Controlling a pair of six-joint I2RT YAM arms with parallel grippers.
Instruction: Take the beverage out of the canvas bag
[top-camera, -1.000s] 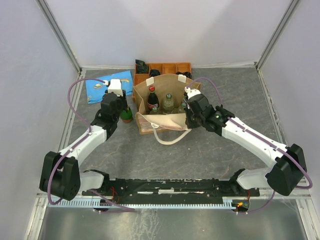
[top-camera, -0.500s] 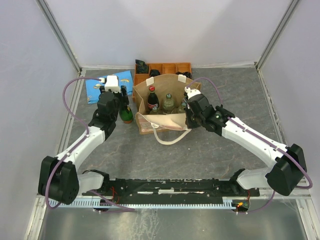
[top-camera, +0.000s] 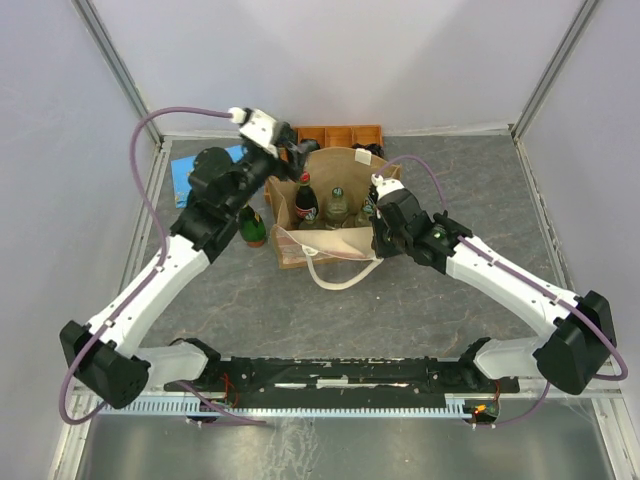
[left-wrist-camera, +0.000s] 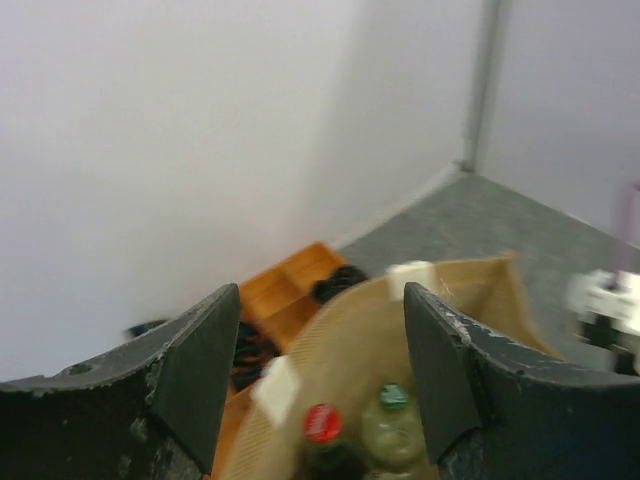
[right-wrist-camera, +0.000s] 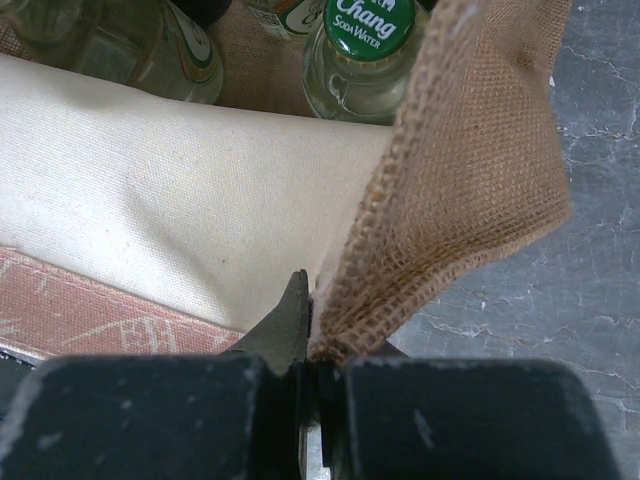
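The bag (top-camera: 330, 240) is seen standing open-mouthed near the middle of the grey table (top-camera: 420, 310). Inside it a dark bottle with a red cap (top-camera: 305, 197) is stood upright at the left. A clear bottle with a green cap (top-camera: 338, 205) is stood just beside it. A further clear bottle is glimpsed at the right, close to the bag's wall. A green bottle (top-camera: 253, 228) is stood upright on the table just outside the bag's left wall, apart from both grippers.

The left gripper (top-camera: 287, 152) is held raised above the bag's far left corner, tilted towards the bag. Its fingers (left-wrist-camera: 200, 380) are spread apart with nothing between them, so the grip is released. Through the gap the bag's mouth and the red and green caps are seen below, though blurred.

The right gripper (top-camera: 378, 222) is set at the bag's right wall. In the right wrist view its jaws are clenched on the woven brown edge of that wall. The fabric is pinched between them, and a green cap marked as soda water is seen just beyond, inside the bag.

An orange tray (top-camera: 345, 133) is placed behind the bag by the back wall — its compartments are partly hidden by the bag's rim. A blue pouch (top-camera: 183, 172) is laid at the far left of the table — partly covered by the left arm
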